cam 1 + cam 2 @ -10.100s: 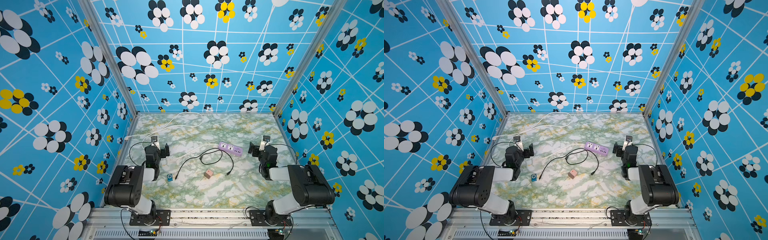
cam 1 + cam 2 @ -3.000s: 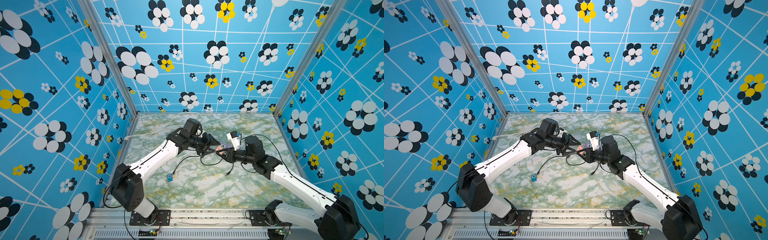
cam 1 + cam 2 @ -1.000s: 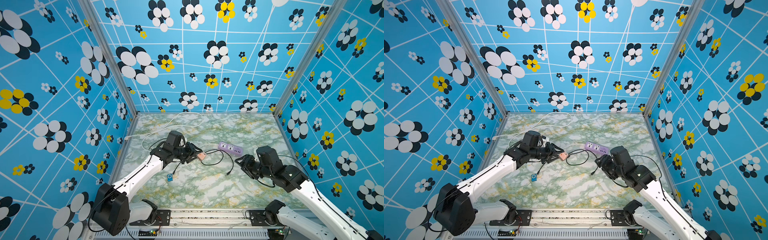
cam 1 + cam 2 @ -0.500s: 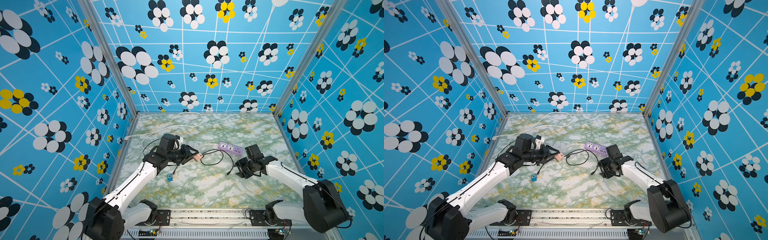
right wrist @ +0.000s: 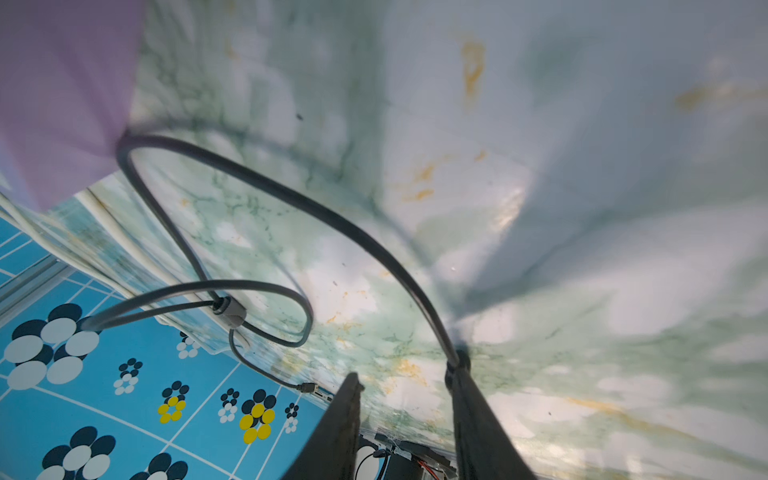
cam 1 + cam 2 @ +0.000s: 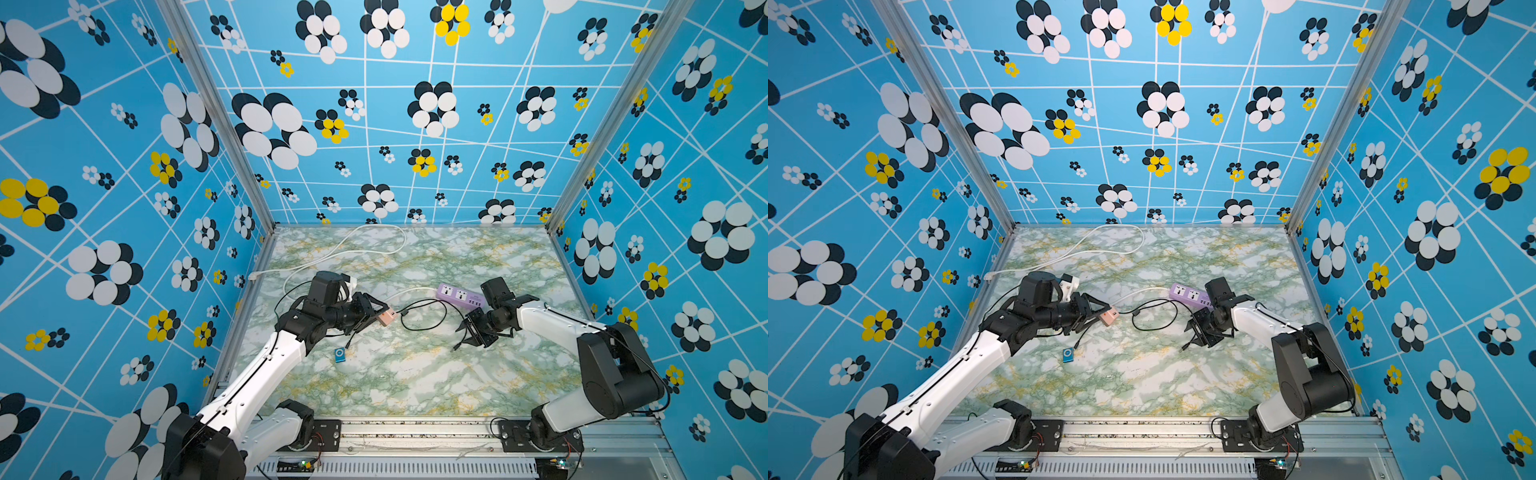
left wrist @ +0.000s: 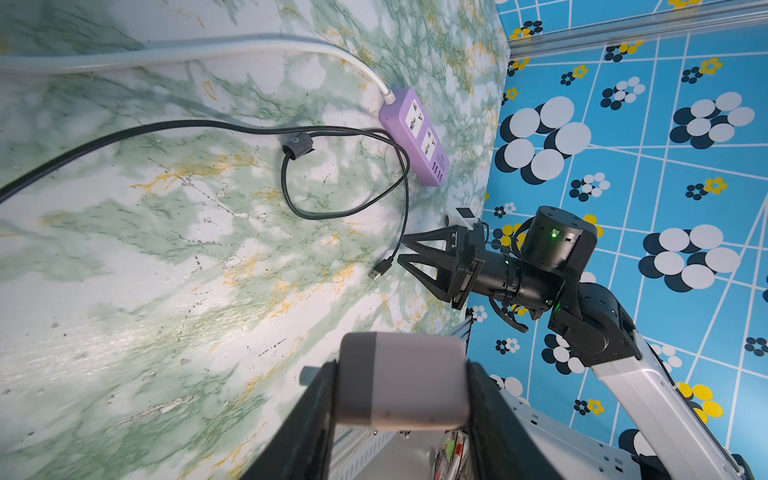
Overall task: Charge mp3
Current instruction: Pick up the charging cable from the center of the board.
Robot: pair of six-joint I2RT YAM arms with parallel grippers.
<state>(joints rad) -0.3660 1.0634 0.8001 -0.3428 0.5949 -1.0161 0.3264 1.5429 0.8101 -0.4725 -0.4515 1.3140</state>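
The mp3 (image 6: 340, 354) (image 6: 1068, 354), a tiny blue player with a pale ring, lies flat on the marble near the left arm, untouched. My left gripper (image 6: 383, 314) (image 7: 401, 395) is shut on the pink cube charger (image 6: 389, 318) (image 7: 401, 380), held well above the table. A black cable (image 6: 424, 313) loops between charger and lilac power strip (image 6: 460, 296). Its USB plug (image 7: 380, 270) lies on the table just ahead of my right gripper (image 6: 468, 333) (image 5: 405, 382). That gripper is low and open, with the cable running up against one fingertip (image 5: 457, 376).
A white mains cord (image 6: 353, 245) curls from the strip toward the back left corner. The cable's small plug (image 6: 348, 343) rests beside the mp3. Blue flowered walls close in three sides; a metal rail (image 6: 415, 428) runs along the front.
My right arm has swung down and in toward the USB plug, and its jaws have narrowed. My left arm has reached in and risen, with the charger now in its grip.
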